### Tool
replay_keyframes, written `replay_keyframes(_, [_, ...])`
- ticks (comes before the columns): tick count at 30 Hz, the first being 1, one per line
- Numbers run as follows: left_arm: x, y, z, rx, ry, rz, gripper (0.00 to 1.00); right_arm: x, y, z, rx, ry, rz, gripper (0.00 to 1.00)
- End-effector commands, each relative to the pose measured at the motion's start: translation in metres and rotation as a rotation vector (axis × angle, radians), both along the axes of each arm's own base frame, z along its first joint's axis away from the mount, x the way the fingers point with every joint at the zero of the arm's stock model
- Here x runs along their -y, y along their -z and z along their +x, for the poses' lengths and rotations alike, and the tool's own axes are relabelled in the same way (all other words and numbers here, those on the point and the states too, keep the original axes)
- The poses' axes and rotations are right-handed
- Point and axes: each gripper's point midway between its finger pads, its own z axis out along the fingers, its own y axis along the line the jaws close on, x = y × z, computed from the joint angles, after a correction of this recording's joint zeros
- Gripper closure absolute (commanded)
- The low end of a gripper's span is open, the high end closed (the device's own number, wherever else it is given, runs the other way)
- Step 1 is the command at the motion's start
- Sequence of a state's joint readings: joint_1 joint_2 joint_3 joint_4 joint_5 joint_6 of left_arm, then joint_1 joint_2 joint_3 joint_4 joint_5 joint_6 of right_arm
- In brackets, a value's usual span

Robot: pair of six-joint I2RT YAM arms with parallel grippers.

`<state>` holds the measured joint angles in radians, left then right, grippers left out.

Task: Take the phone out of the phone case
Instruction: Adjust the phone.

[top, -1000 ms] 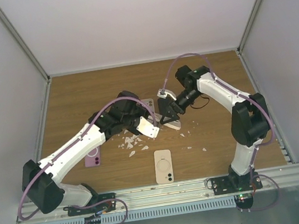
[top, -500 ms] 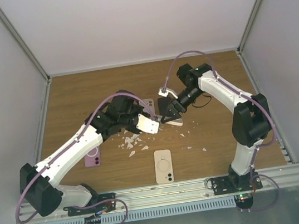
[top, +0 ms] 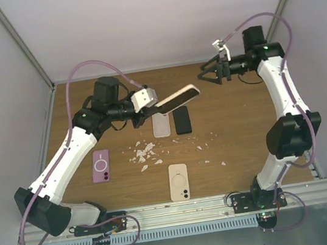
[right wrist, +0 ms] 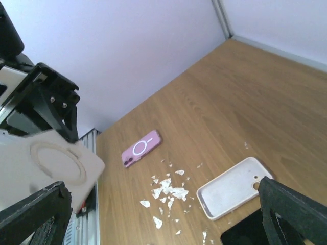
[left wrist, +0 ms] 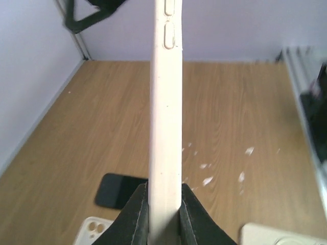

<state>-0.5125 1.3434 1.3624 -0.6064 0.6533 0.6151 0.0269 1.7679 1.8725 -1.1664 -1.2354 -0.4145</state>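
My left gripper (top: 161,105) is raised above the table and shut on one end of a cream phone case (top: 177,99). The left wrist view shows the case (left wrist: 166,127) edge-on, with side buttons, between the jaws (left wrist: 164,191). A phone sits inside it. Below it on the table, a black phone (top: 181,120) lies flat beside an empty white case (top: 161,125). My right gripper (top: 205,74) hangs open and empty at the back right, away from everything. Its wrist view looks down on the white case (right wrist: 235,188) and the black phone (right wrist: 248,232).
A purple cased phone (top: 101,165) lies at the left. A cream cased phone (top: 179,182) lies near the front edge. White scraps (top: 143,154) are scattered between them, with a few more to the right (top: 207,147). Grey walls enclose the wooden table (top: 238,130).
My left arm has lifted and swung back, carrying the cream case. My right arm has withdrawn to the back right with jaws spread wider. The black phone and white case now lie uncovered.
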Motion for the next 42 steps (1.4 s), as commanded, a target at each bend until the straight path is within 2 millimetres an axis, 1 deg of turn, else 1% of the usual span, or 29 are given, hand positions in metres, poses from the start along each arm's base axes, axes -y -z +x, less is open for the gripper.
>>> replay_keyframes(1, [-0.002,-0.090,-0.008,-0.111,0.015,-0.342,1.00,0.023,-0.056,0.000,0.136,0.060,0.138,0.00])
replay_keyframes(2, [-0.004,-0.100,-0.010,-0.123,0.029,-0.386,1.00,0.024,-0.062,-0.004,0.150,0.065,0.155,0.00])
replay_keyframes(6, [-0.011,-0.126,-0.019,-0.182,0.041,-0.508,1.00,0.025,-0.084,-0.019,0.220,0.073,0.201,0.00])
replay_keyframes(8, [-0.012,-0.136,-0.024,-0.209,0.054,-0.550,1.00,0.025,-0.093,-0.026,0.248,0.080,0.215,0.00])
replay_keyframes(12, [-0.019,-0.151,-0.027,-0.279,0.069,-0.640,1.00,0.021,-0.110,-0.041,0.305,0.103,0.246,0.01])
replay_keyframes(13, [-0.020,-0.152,-0.029,-0.308,0.078,-0.660,1.00,0.019,-0.111,-0.043,0.310,0.104,0.254,0.00])
replay_keyframes(17, [-0.023,-0.146,-0.035,-0.389,0.105,-0.698,1.00,0.007,-0.131,-0.063,0.362,0.079,0.288,0.00])
replay_keyframes(18, [-0.023,-0.142,-0.036,-0.404,0.104,-0.700,1.00,-0.005,-0.136,-0.072,0.367,0.043,0.299,0.01])
replay_keyframes(21, [-0.024,-0.137,-0.043,-0.422,0.125,-0.699,1.00,-0.027,-0.147,-0.090,0.374,-0.027,0.323,0.01])
replay_keyframes(22, [-0.024,-0.135,-0.045,-0.430,0.132,-0.701,1.00,-0.037,-0.149,-0.097,0.370,-0.058,0.331,0.00])
replay_keyframes(25, [-0.025,-0.130,-0.048,-0.464,0.133,-0.710,1.00,-0.053,-0.152,-0.105,0.351,-0.102,0.348,0.00])
replay_keyframes(30, [-0.026,-0.126,-0.053,-0.472,0.146,-0.715,1.00,-0.060,-0.137,-0.093,0.262,-0.074,0.365,0.00])
replay_keyframes(32, [-0.026,-0.124,-0.053,-0.476,0.145,-0.715,1.00,-0.063,-0.133,-0.091,0.229,-0.071,0.379,0.02])
replay_keyframes(36, [-0.023,-0.118,-0.046,-0.485,0.125,-0.713,1.00,-0.070,-0.124,-0.090,0.184,-0.069,0.392,0.09])
replay_keyframes(39, [-0.020,-0.114,-0.042,-0.490,0.122,-0.704,1.00,-0.075,-0.121,-0.088,0.165,-0.070,0.395,0.13])
replay_keyframes(42, [-0.015,-0.110,-0.040,-0.499,0.127,-0.694,1.00,-0.080,-0.117,-0.085,0.145,-0.069,0.396,0.23])
